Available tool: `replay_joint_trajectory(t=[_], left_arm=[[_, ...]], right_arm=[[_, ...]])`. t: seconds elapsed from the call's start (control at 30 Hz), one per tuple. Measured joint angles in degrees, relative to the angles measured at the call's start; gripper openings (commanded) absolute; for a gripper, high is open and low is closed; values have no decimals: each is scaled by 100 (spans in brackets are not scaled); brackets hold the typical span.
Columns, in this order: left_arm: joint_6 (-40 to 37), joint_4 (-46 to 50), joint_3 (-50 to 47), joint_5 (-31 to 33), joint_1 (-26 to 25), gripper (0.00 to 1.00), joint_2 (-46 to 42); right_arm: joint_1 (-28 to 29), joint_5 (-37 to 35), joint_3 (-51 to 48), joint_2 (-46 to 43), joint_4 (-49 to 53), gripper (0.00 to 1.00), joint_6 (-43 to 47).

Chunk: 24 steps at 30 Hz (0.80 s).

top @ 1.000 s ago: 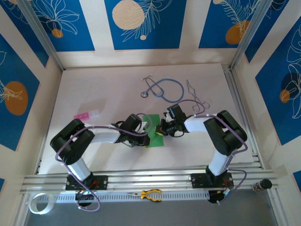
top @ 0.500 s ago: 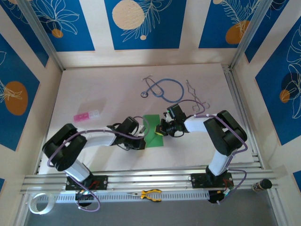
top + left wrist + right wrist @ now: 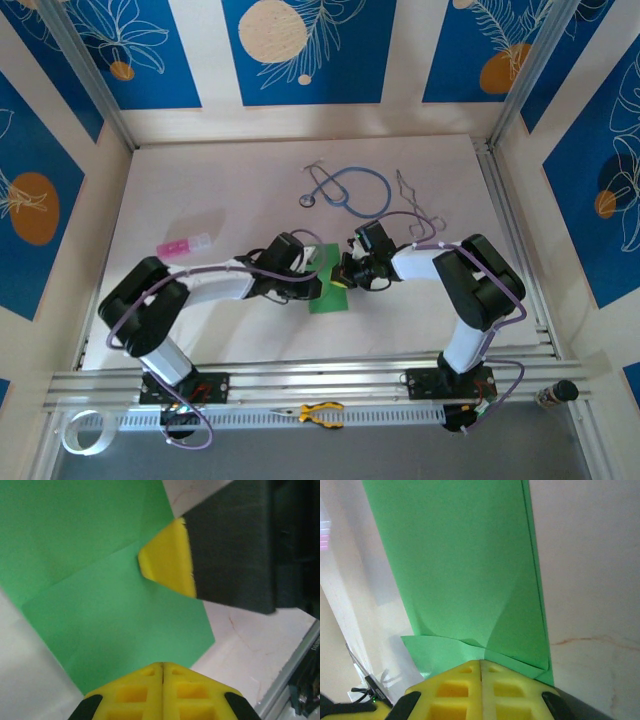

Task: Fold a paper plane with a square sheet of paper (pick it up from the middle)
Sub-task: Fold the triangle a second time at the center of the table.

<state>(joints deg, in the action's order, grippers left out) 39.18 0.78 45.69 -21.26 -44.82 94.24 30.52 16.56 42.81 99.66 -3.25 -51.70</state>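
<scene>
As my bent arms reach inward, left gripper [image 3: 162, 667] and right gripper [image 3: 480, 663], both pressed together, meet at the square sheet of paper [image 3: 326, 298] between them.

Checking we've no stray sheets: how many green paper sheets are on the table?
1. The green sheet lies mid-table, partly folded, with the left gripper and right gripper over it; the arms could hide more.

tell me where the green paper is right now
Top view: the green paper lies mid table between the left tool and the right tool, below the stethoscope.
</scene>
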Motion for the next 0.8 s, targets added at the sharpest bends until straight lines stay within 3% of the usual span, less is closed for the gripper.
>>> replay_joint_trajectory(t=[0.17,0.8], left_arm=[[31,146,33,212,2,0,332],[101,-352,-319,229,0,0,219]], right_arm=[[0,0,22,0,37,0,17],[326,4,245,-358,636,0,295]])
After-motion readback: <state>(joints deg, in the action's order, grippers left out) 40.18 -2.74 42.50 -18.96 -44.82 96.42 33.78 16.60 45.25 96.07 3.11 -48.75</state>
